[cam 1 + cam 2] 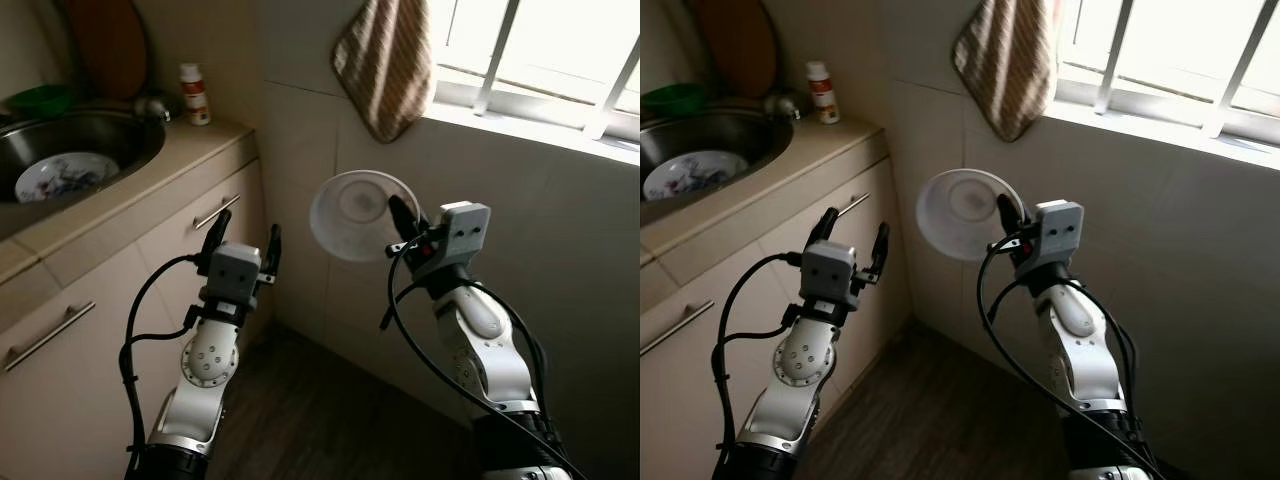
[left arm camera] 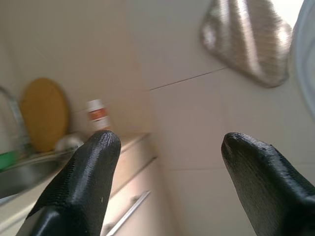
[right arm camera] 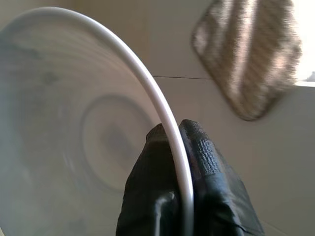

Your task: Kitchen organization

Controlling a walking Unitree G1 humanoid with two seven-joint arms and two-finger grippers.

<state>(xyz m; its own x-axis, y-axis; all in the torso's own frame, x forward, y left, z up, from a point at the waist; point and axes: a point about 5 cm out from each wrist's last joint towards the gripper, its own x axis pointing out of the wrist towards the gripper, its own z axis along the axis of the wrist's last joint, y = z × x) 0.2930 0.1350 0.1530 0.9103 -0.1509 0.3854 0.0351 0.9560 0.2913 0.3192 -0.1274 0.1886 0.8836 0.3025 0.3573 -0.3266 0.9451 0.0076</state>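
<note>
Bowl (image 1: 357, 214) white, held up in mid-air before the tiled wall, below the hanging towel (image 1: 385, 62). Right gripper (image 1: 400, 222) pinches its rim, one finger inside, one outside. Bowl sits at the fingertips, tipped on edge, its opening facing the camera, its underside toward the wall. Left gripper (image 1: 246, 243) raised near the cabinet (image 1: 190, 235), fingers spread, holding nothing. Sink (image 1: 120, 135) at left holds a patterned plate (image 1: 62, 176); bottle (image 1: 194, 94) on counter.
</note>
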